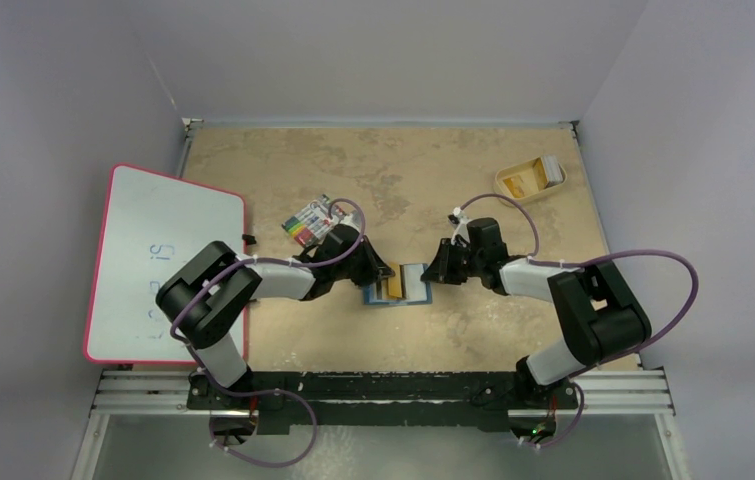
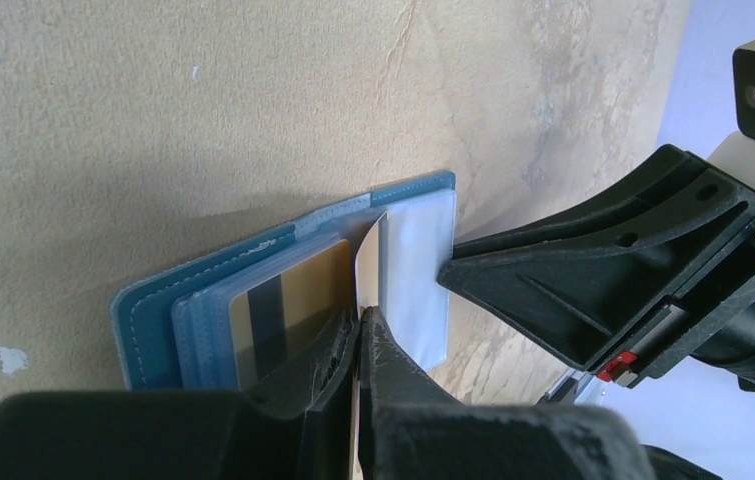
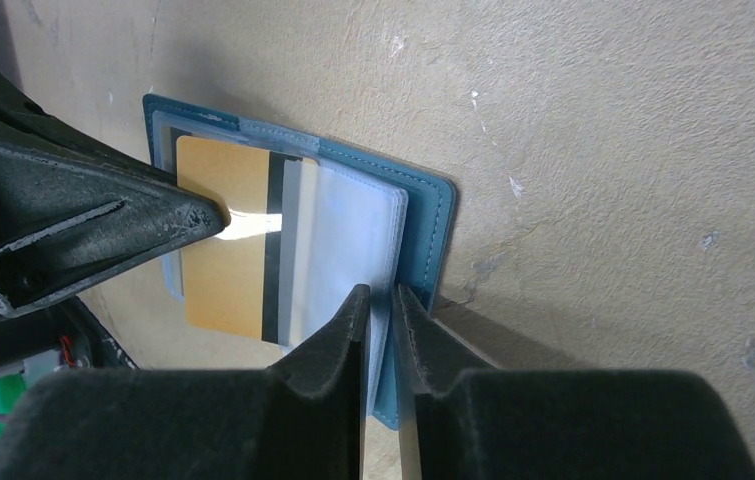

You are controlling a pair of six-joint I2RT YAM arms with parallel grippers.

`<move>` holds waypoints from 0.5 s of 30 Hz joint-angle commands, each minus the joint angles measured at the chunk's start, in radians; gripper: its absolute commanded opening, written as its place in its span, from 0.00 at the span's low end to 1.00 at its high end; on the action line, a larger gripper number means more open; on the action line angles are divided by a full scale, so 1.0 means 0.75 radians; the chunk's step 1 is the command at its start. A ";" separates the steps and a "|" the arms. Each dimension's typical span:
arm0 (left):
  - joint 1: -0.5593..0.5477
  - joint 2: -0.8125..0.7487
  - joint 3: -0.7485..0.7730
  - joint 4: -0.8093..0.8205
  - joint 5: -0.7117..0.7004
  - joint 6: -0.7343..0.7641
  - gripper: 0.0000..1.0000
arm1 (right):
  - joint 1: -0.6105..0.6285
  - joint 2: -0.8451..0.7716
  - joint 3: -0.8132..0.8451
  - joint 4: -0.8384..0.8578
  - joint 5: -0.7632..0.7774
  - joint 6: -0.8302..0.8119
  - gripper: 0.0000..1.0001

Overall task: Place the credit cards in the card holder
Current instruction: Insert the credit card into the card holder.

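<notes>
Left gripper [image 2: 358, 320] clamps the thin orange-gold plastic credit card [image 3: 223, 280] at centre frame, your right gripper [image 3: 381, 295] nips the floppy teal-blue bifold card holder [image 3: 440, 220]: card looks stiff and slick, so pinch its edge.

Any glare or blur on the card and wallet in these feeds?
Right wrist: a white glare patch on the gold card beside the tip of the left gripper; wallet sharp, own fingers soft and dark. Left wrist: own fingers blurred at the bottom, wallet in focus, a shadow on the table along its far edge. Top: even light, no glare, wallet small and partly hidden.
</notes>
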 commanded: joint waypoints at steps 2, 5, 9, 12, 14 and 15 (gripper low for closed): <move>-0.013 0.018 0.005 -0.081 0.042 -0.013 0.00 | 0.003 0.024 -0.021 0.010 -0.007 -0.018 0.15; -0.019 -0.008 -0.005 -0.116 0.027 -0.016 0.00 | 0.004 0.023 -0.021 0.013 -0.006 -0.015 0.15; -0.021 -0.009 -0.013 -0.122 0.010 -0.022 0.00 | 0.004 0.024 -0.024 0.017 -0.004 -0.013 0.15; -0.022 0.010 -0.036 -0.038 0.007 -0.063 0.01 | 0.004 0.035 -0.016 0.020 -0.020 -0.006 0.15; -0.029 0.024 -0.050 0.037 0.004 -0.100 0.02 | 0.003 0.035 -0.019 0.028 -0.034 0.006 0.15; -0.032 0.032 -0.051 0.058 -0.006 -0.109 0.03 | 0.004 0.032 -0.021 0.033 -0.038 0.012 0.16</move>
